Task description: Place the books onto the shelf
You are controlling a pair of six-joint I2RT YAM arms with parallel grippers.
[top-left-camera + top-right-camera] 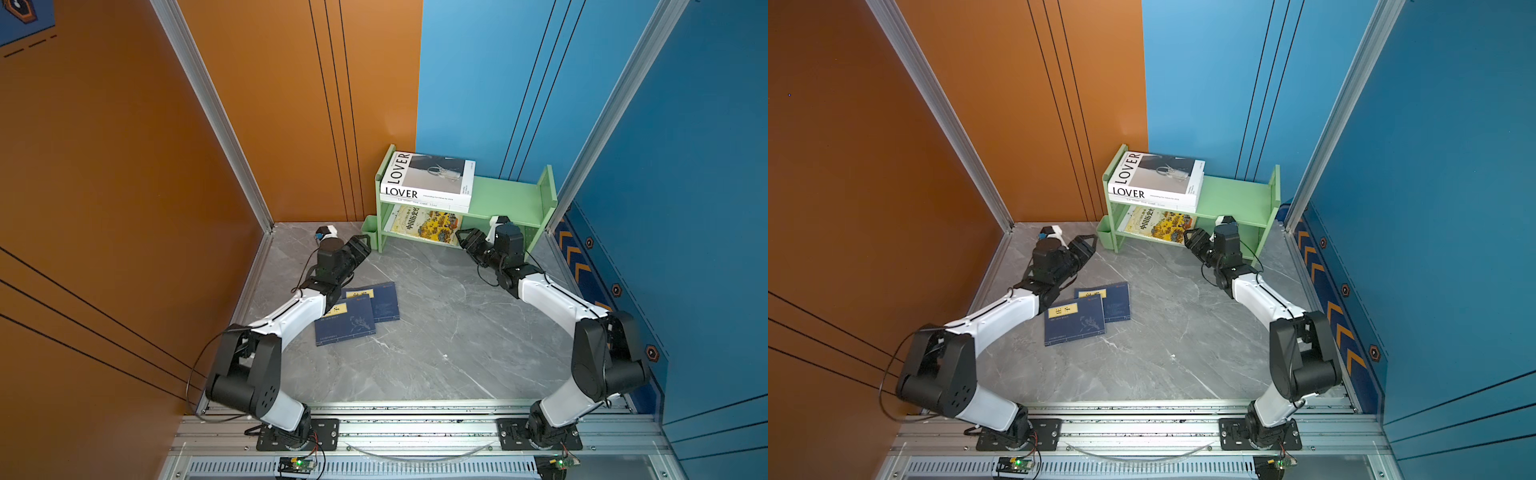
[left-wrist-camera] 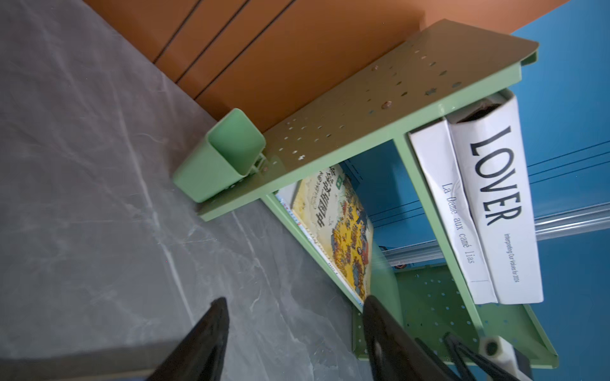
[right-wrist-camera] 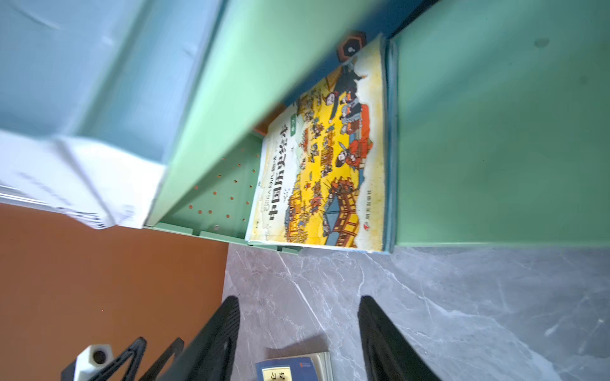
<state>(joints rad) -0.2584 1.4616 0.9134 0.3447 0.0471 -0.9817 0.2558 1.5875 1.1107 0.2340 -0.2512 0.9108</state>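
Two navy books [image 1: 347, 326] are seen lying on the table [image 1: 436, 332], nearer than the shelf [image 1: 509, 195].
The left gripper [image 1: 362, 245] and right gripper [image 1: 464, 237] are held spread, empty.

The whole desk [image 1: 436, 332] is seen from high above in both top views; the shelf [image 2: 363, 109] is viewed closely, from low, by both wrist cameras.
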